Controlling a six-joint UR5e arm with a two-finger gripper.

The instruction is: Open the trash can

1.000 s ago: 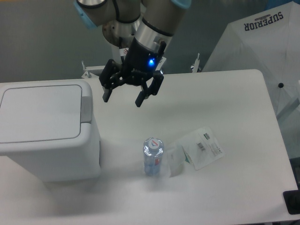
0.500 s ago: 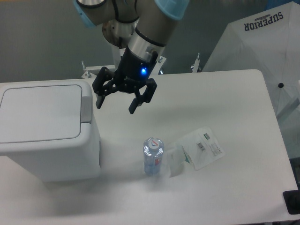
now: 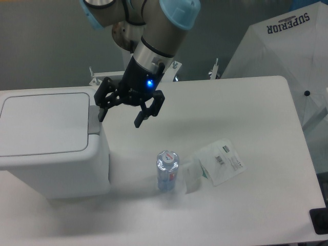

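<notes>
Overhead, gripper hung spread and empty beside the trash can, fingertip near grey push bar, seemingly lined up to press.

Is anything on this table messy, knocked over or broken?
Not really. The trash can sits with its lid shut, the water bottle stands upright, and nothing is spilled. Only the plastic packaging lies loose beside the bottle. The gripper hangs open, holding nothing.

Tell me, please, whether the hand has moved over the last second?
Yes. The hand has shifted left toward the trash can, its open fingers now by the grey push bar.
</notes>
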